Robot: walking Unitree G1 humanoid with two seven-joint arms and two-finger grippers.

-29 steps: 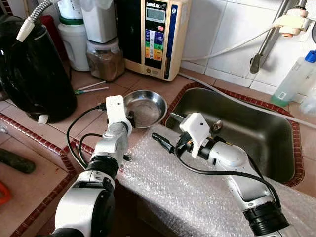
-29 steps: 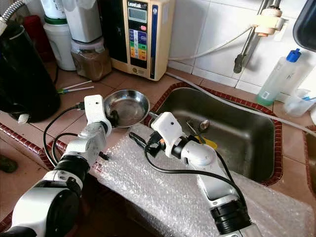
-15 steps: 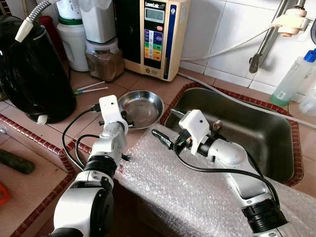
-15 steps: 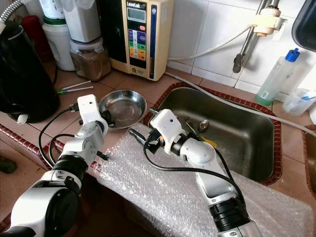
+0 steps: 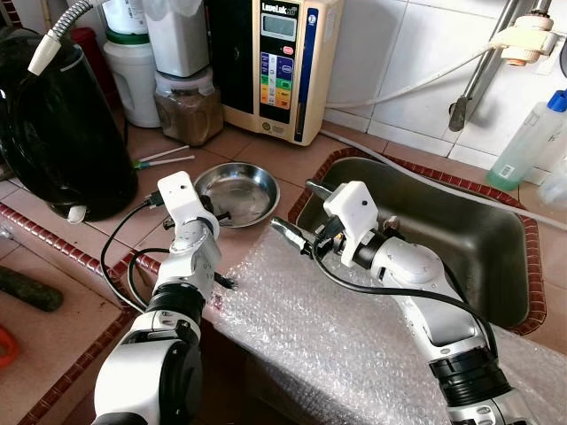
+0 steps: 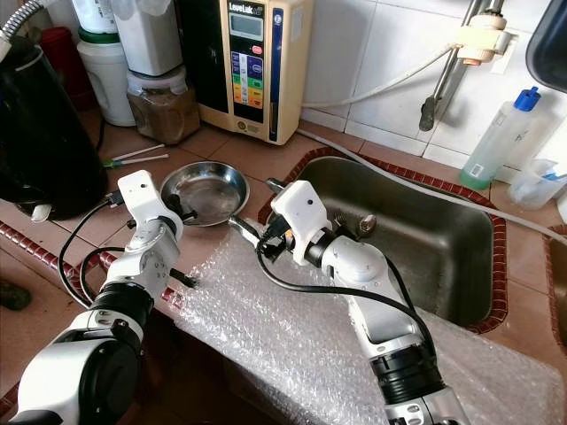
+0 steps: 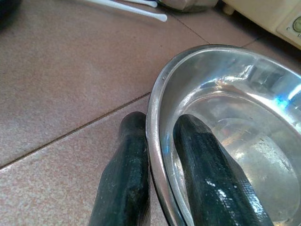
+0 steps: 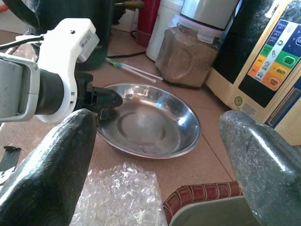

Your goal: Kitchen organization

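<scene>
**Left gripper pinching the rim of the steel bowl**

A terracotta-tiled kitchen counter [image 5: 266, 146] runs below a white tiled wall, with a steel sink [image 5: 461, 235] sunk into it and a sheet of bubble wrap [image 5: 354, 345] spread over the near edge.

The left gripper [image 5: 215, 211] has its two black fingers [image 7: 127, 179] clamped on the rim of the shallow metal bowl [image 5: 237, 192]: in the left wrist view one finger lies outside the rim on the tile and the other inside the dish, with the thin wall pinched between them. The bowl sits on the counter straight ahead of this gripper, beside the sink's red-tiled border.

The right gripper [image 5: 299, 217] hovers just beside the bowl, on the sink side of it, above the far edge of the bubble wrap. Its fingers [image 8: 51, 165] are spread wide and hold nothing; its wrist view looks between them at the bowl and at the left gripper on the rim.

Beyond the bowl from both grippers lie two white sticks [image 5: 164, 158], a jar of brown powder [image 5: 188, 106] and a cream water-filter unit [image 5: 275, 66]. A large black kettle [image 5: 58, 133] stands to the outer side of the left arm. Beyond the right arm, at the far side of the sink, a clear bottle with a blue cap [image 5: 527, 142] leans near the tap pipe [image 5: 483, 66].
</scene>
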